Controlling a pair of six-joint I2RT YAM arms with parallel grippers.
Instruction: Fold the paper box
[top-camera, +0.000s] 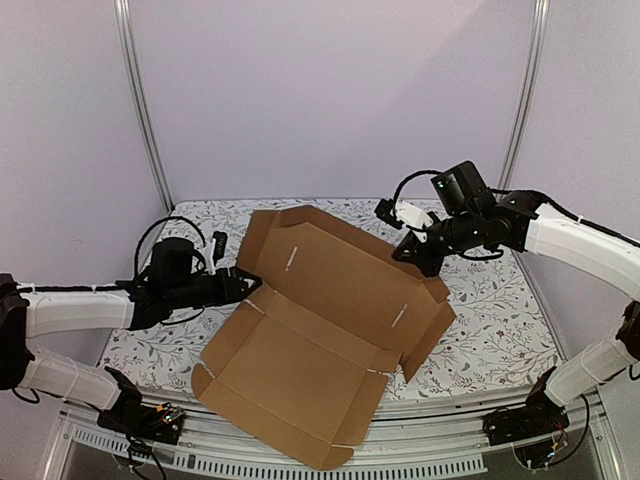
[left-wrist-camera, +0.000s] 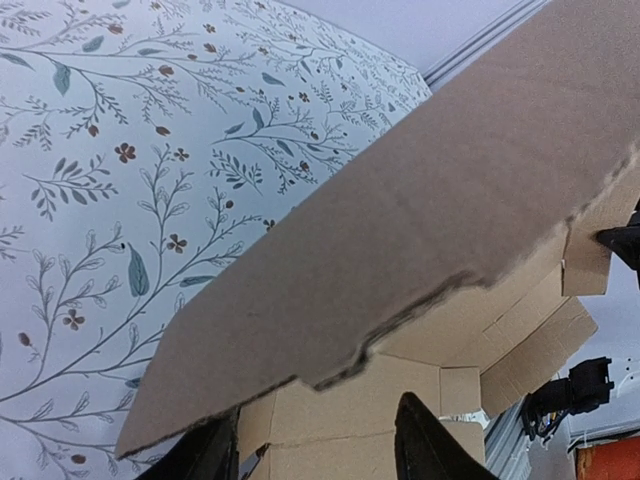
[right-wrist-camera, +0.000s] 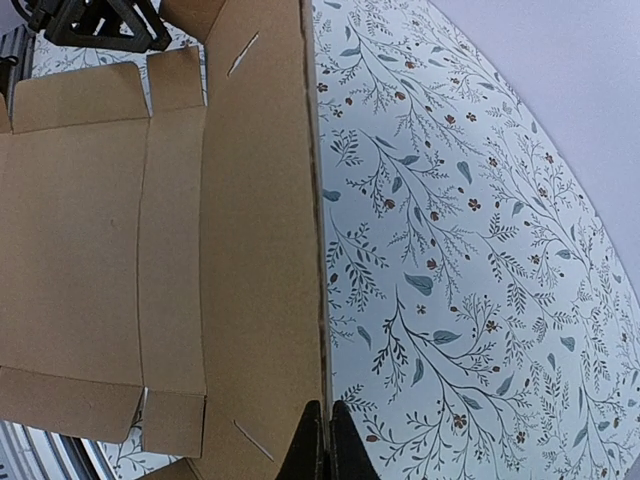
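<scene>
Nearest to you, the front flap of the paper box (top-camera: 300, 400) hangs over the lower edge of the bench (top-camera: 490, 330), between the two arm bases. The sheet lies open in the middle of the top view. Its main creases run from the middle left down to the lower right, and the far panel stands tilted up. The left end effector (top-camera: 243, 284) is at the left end of the middle crease. It is about half open, with a side flap just beyond its fingers (left-wrist-camera: 425, 445), and it grips nothing that you can see. The right end effector (top-camera: 404, 252) is closed tight at the upper right edge of the raised panel. You cannot tell if it pinches the cardboard. I judge the left arm nearer to the middle crease, so the coming fold should turn about this crease.
</scene>
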